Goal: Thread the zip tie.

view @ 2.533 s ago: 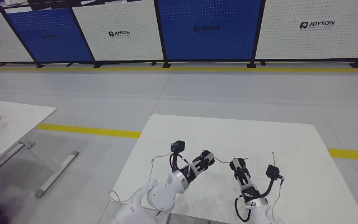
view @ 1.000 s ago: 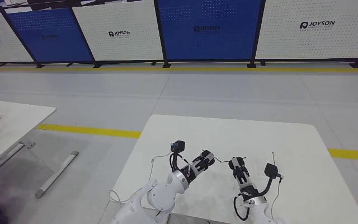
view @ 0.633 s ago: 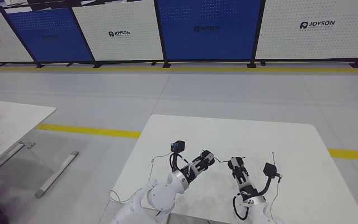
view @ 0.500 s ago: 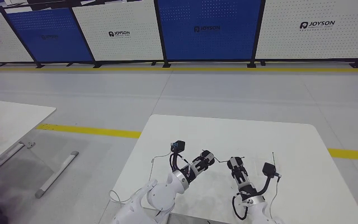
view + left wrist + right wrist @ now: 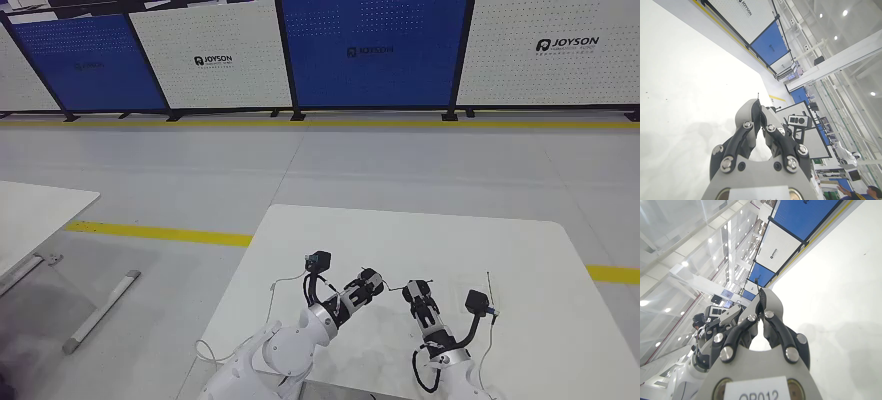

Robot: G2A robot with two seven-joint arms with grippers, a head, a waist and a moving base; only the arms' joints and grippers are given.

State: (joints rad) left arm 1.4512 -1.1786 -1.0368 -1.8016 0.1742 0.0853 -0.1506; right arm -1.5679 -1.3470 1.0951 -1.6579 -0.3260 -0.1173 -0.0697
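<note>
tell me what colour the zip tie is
The zip tie is black, clearest in the right wrist view, poking out of the shut right tool.

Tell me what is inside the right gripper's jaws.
A thin black zip tie is pinched in the shut right gripper; its end sticks out beyond the grip. The part inside is covered by the fingers.

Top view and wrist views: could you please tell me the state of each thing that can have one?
zip tie: held at both ends, one in each hand, and not threaded as far as shows.
left hand: shut on the zip tie's thin tail, with the tip poking out.
right hand: shut on the zip tie just below its head.
</note>
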